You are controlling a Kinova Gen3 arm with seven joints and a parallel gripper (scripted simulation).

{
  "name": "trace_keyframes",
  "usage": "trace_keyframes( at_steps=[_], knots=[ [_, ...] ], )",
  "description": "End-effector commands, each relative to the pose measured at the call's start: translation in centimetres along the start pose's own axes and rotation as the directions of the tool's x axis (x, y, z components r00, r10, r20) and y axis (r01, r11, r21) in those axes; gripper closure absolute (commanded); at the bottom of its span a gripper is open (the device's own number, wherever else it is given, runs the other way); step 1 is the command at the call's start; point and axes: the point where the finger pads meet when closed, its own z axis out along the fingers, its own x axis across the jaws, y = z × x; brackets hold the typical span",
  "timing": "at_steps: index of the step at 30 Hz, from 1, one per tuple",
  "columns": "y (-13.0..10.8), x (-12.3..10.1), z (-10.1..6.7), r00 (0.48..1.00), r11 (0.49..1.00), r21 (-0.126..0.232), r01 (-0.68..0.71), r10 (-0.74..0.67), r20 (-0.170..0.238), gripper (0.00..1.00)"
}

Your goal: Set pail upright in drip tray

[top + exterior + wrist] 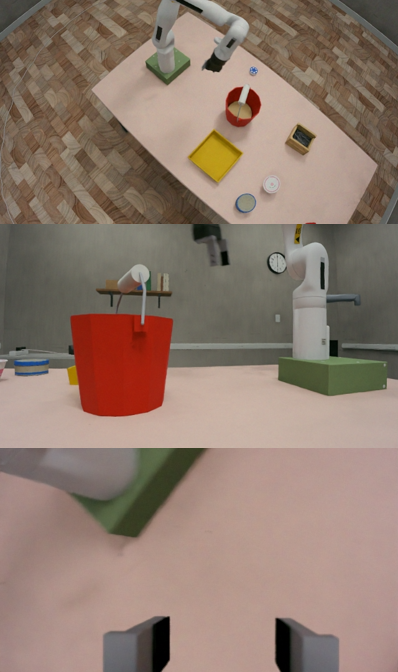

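A red pail (242, 107) (121, 364) stands upright on the pink table, its wire handle raised with a white grip (244, 94) (133, 279) on top. A yellow drip tray (215, 155) lies flat on the table in front of the pail and apart from it; only its corner (73, 375) shows in the exterior view, behind the pail. My gripper (208, 68) (219, 255) (222, 639) is open and empty, high above the table between the arm's green base and the pail. The wrist view shows only bare table between the fingers.
The arm's green base block (168, 65) (333, 374) (145, 495) stands at the table's back. A small blue-and-white disc (253, 71) lies behind the pail. A wooden box (300, 139), a white round tub (271, 184) and a blue-rimmed tub (245, 203) (31, 367) stand toward the front right.
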Motion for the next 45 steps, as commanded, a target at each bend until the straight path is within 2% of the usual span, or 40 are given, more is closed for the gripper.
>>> trace_keyframes(
  at_steps=[1, 7, 10, 17, 45],
  knots=[
    [2.6, 6.3, -1.5, 0.988, 0.992, 0.036, -0.119, 0.122, -0.094, 0.0],
    [6.6, 13.0, -3.6, 0.945, 0.965, 0.082, -0.249, 0.26, -0.2, 0.0],
    [8.3, 15.5, -4.4, 0.919, 0.949, 0.104, -0.297, 0.314, -0.239, 0.0],
    [9.4, 16.9, -4.9, 0.901, 0.938, 0.117, -0.325, 0.345, -0.262, 0.0],
    [9.4, 16.9, -4.9, 0.901, 0.938, 0.117, -0.326, 0.346, -0.262, 0.0]
  ],
)
